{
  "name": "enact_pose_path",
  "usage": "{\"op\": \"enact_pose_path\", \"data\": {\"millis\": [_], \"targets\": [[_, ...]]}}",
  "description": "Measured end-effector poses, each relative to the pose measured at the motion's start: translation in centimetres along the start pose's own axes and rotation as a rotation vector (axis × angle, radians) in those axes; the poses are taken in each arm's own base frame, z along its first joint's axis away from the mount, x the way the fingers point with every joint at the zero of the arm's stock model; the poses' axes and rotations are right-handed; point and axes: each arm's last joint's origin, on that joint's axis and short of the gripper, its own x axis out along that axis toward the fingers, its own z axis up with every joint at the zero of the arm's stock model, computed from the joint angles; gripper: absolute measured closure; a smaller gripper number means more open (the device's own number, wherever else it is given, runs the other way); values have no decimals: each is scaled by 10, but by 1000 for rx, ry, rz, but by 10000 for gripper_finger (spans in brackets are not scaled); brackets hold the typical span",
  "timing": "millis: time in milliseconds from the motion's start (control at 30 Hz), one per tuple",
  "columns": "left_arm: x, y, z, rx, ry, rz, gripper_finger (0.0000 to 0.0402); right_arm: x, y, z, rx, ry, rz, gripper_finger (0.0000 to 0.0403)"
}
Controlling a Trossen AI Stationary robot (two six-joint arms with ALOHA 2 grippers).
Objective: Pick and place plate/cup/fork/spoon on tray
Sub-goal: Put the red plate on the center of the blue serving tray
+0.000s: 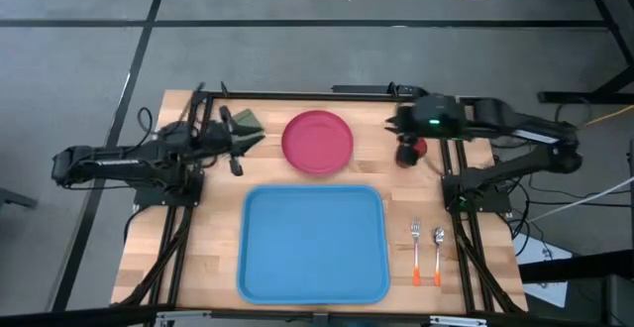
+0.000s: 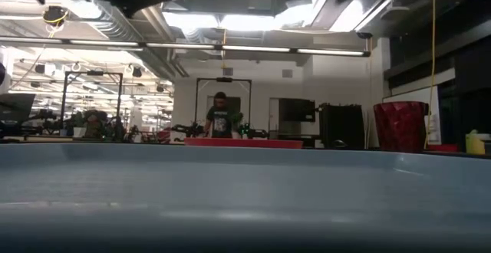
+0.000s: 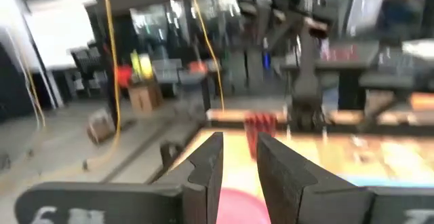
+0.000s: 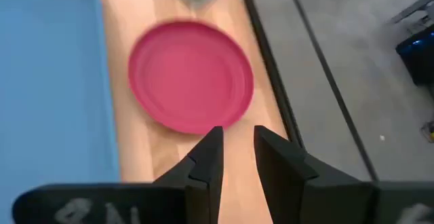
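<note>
Tray [image 1: 313,243]: light blue, empty, centre of desk [image 1: 213,228] toward 6 o'clock.
Plate [image 1: 317,141]: pink-red, on desk at 12 o'clock of tray, just apart from its rim.
Cup [image 1: 413,150]: dark red, at 3 o'clock of plate, under right arm.
Fork [image 1: 416,250]: at 3 o'clock of tray, tines toward 12.
Spoon [image 1: 437,252]: just beside fork, parallel.
Left claw [image 3: 236,157]: at 9 o'clock of plate, fingers slightly parted, empty.
Right claw [image 4: 234,153]: above desk near cup, pointing at plate, fingers slightly parted, empty.
Green pad [image 1: 245,122]: by left claw.
</note>
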Motion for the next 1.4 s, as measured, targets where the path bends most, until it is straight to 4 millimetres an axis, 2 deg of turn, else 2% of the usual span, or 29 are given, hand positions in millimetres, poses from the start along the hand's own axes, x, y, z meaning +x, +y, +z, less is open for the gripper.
{"op": "enact_pose_path", "data": {"millis": [167, 300, 500, 667, 800, 1000, 1233, 1400], "targets": [[28, -2, 11, 90, 226, -18, 319, 64, 4, 5, -124, 131, 87, 315], [52, -5, 11, 312, 367, -68, 319, 107, 10, 6, -190, 197, 228, 315], [79, -9, -6, 516, 493, -91, 319, 161, 19, 8, -281, 203, 279, 315], [94, -11, -30, 626, 608, -98, 319, 198, 29, -1, -389, 274, 332, 315], [107, -15, -53, 656, 688, -129, 319, 219, 32, -9, -435, 316, 358, 315], [123, -16, -81, 720, 796, -36, 319, 239, 35, -15, -458, 369, 277, 315], [131, -18, -87, 645, 756, -21, 318, 243, 35, -16, -426, 405, 214, 315], [131, -19, -86, 622, 746, -23, 295, 242, 35, -16, -396, 408, 207, 315]]}}
